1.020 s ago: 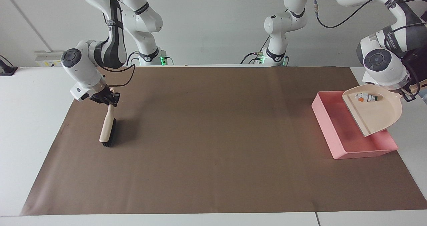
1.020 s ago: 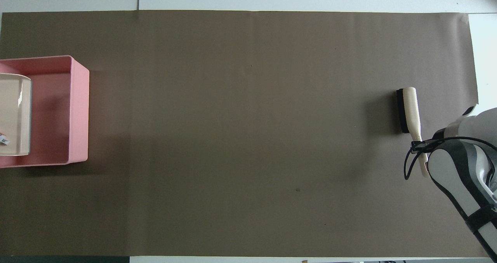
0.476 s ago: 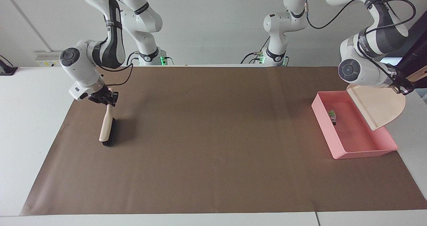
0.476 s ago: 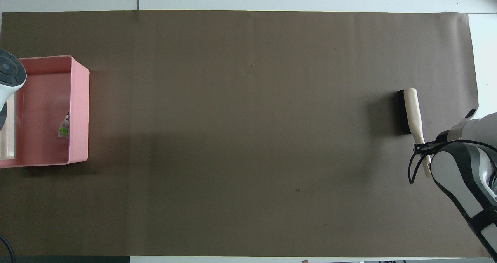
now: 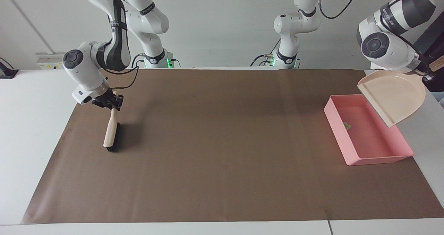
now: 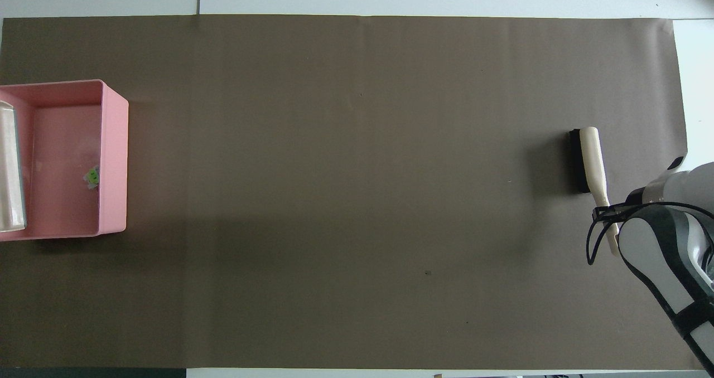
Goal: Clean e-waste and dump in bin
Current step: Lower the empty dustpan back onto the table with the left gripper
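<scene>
E-waste dump, my read of it: the tipping part looked about done, so doing this step well was mostly about not rushing the exit. Biggest thing first. The brown paper mat (image 5: 222, 151) covered most of the table and I saw no scrap on it.

The shallow pink plastic bin (image 5: 335, 132) sat on the mat at the left arm's end. The beige plastic dustpan (image 5: 395, 96) hung tilted above it, lip pointing down over the inside of the bin. The left gripper (image 5: 428, 76) was clamped tight on the dustpan's handle.

I'd have kept that lip over the bin and low, held the tilt until nothing could be clinging inside, and only then swung it away. Lift off too early and a stuck bit lands on the table.

The cream-handled brush with black bristles (image 5: 111, 132) stood bristles-down on the mat at the other end. The right gripper (image 5: 110, 102) was partway along its handle, waiting. I couldn't tell whether it actually had a grip.

Contents: the dustpan showed nothing inside. The bin held the small white-and-green e-waste piece (image 5: 346, 125), lying on the floor close to the wall that faces the middle of the table. I couldn't pick out the dark battery-like one for sure.
</scene>
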